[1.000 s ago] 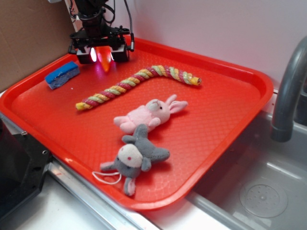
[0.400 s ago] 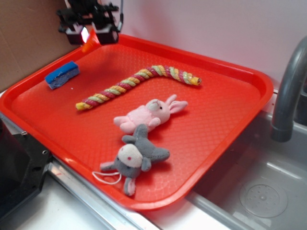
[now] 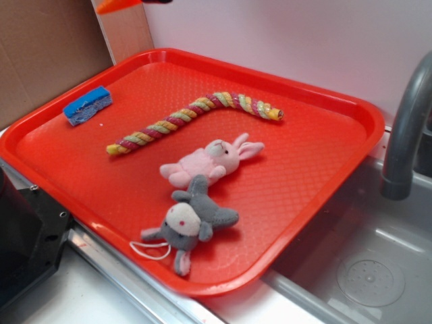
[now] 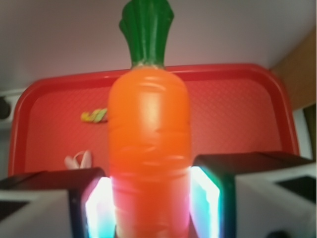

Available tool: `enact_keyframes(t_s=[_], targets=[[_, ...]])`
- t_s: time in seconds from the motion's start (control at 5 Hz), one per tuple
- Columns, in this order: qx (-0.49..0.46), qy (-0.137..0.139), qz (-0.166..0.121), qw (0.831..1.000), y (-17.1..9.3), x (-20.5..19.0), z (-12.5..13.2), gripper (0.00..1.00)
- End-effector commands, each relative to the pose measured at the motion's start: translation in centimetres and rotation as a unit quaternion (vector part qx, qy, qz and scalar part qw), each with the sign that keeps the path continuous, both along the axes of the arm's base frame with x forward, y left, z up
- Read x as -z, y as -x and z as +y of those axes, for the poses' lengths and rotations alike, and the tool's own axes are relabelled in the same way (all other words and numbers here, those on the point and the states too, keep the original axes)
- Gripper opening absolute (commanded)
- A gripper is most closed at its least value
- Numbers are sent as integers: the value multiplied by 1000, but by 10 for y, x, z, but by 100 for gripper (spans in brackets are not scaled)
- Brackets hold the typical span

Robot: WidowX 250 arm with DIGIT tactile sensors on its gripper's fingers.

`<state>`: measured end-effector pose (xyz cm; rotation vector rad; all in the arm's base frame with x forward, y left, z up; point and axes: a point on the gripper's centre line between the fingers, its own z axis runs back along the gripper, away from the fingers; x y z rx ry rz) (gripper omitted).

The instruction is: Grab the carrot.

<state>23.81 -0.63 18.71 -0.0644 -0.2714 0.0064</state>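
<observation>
Carrot [image 4: 148,148] clamped in the gripper [image 4: 148,203], held up high above the tray [image 3: 351,111]

It's gripped across the fat lower body with a pad [image 4: 96,208] pressed on each side, green top pointing away from the wrist cam; in the exterior view only an orange tip [image 3: 116,5] is seen at the top edge. Looks like glossy hard plastic, so probably light and stiff but slippery, and best held at the thick middle, not the taper. Rope [image 3: 192,115], bunny [image 3: 209,162], grey plush [image 3: 192,223] and sponge [image 3: 88,104] are left on the tray
</observation>
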Motion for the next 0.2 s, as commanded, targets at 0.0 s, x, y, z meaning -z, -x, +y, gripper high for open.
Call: enact_keyframes(t_s=[0.0], targets=[[56,19,-3,998,15,-6,6,0]])
